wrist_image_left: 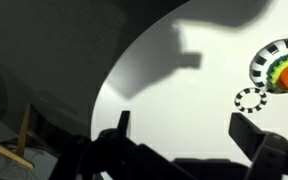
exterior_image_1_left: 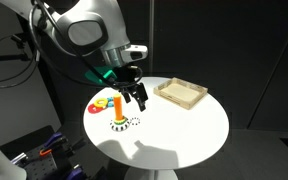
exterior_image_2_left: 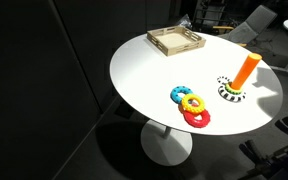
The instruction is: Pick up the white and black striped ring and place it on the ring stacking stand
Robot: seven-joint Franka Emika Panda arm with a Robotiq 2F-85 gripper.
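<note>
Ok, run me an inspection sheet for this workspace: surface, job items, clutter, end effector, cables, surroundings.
Surface: round white table, partly shadowed by the arm.
Job's things: the orange ring stacking stand is upright near the table edge. A white and black striped ring lies around its foot. A smaller striped ring lies flat beside it, apart.
Clutter: coloured rings clustered together; a wooden tray with nothing seen in it.
End effector: open, holding nothing, above the table near the stand.
Cables: black ones run along the arm.
Surroundings: dark curtain behind the table.
</note>
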